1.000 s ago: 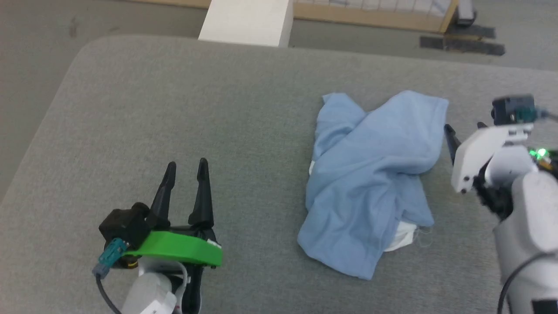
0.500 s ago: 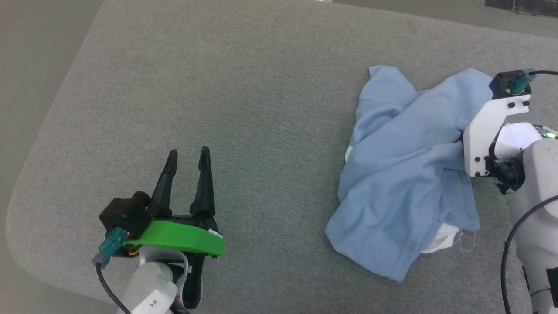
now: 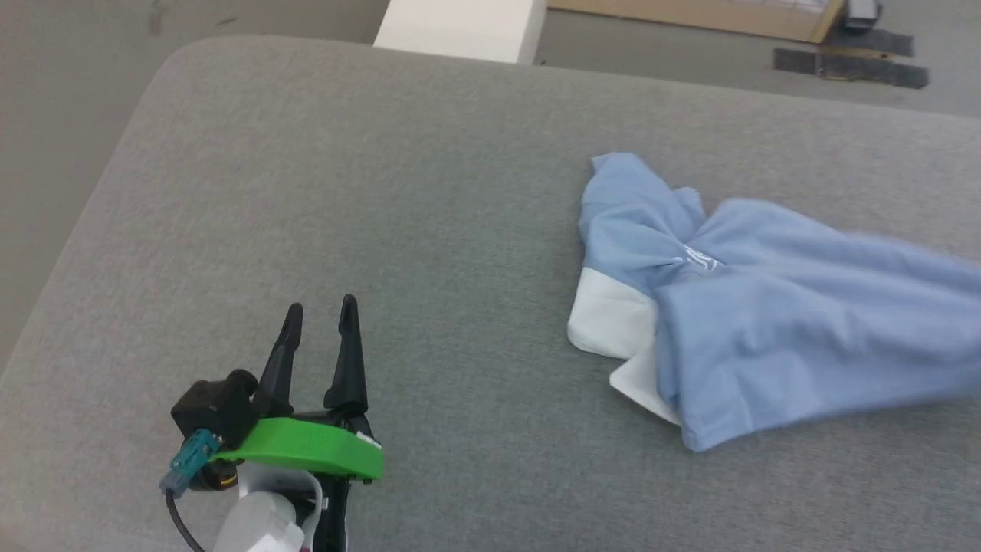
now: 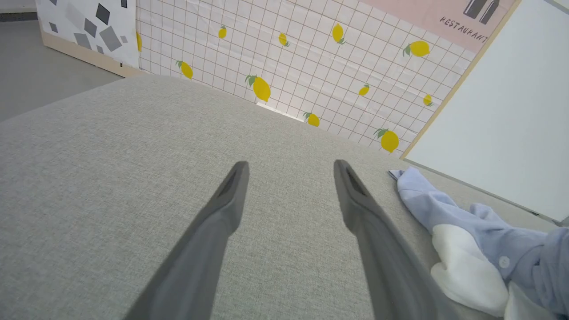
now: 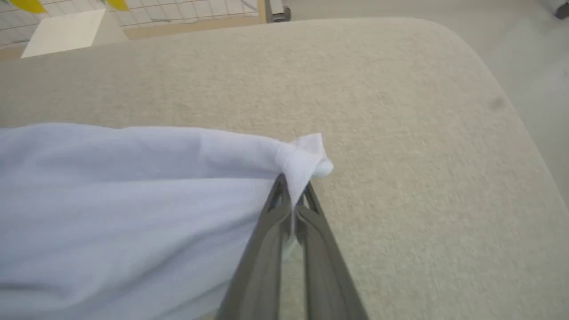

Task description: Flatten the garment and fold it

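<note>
Because flattening starts with drawing 1 edge outward, the head view makes sense to me: the garment [image 3: 766, 322] lies on the right half of the grey bench [image 3: 345, 192], pulled into a long band toward the picture's right edge, where it blurs. Its white collar [image 3: 609, 330] peeks out at the left end and the white script logo [image 3: 699, 259] sits in a twist of cloth, so it is far from flat. My left jaws wait at the lower left, well apart from the cloth, their 2 dark fingers [image 3: 349, 345] spread and empty. Beyond the bench are a white block [image 3: 460, 27] and dark strips [image 3: 851, 65] on the floor [image 3: 651, 46]; neither is in my way.

From the left wrist, those fingers [image 4: 222, 213] stand wide over bare bench with nothing between them. The garment [image 4: 449, 209] lies off to their right, with the collar [image 4: 466, 271] and 1 white button [image 4: 503, 262] turned toward me. I judge that end the nearest hold for this arm. A lemon-printed wall [image 4: 311, 66] and a white panel [image 4: 511, 111] rise behind.

From the right wrist, my right jaws are closed tight on a bunched corner [image 5: 306, 155] of the garment [image 5: 133, 191], fingers [image 5: 266, 249] pressed together, the cloth taut from the pinch toward that view's left. I hold it so to drag the heap open. The bench's rounded corner and the floor [image 5: 533, 66] lie close ahead, so I think a much longer pull risks cloth sliding off.
</note>
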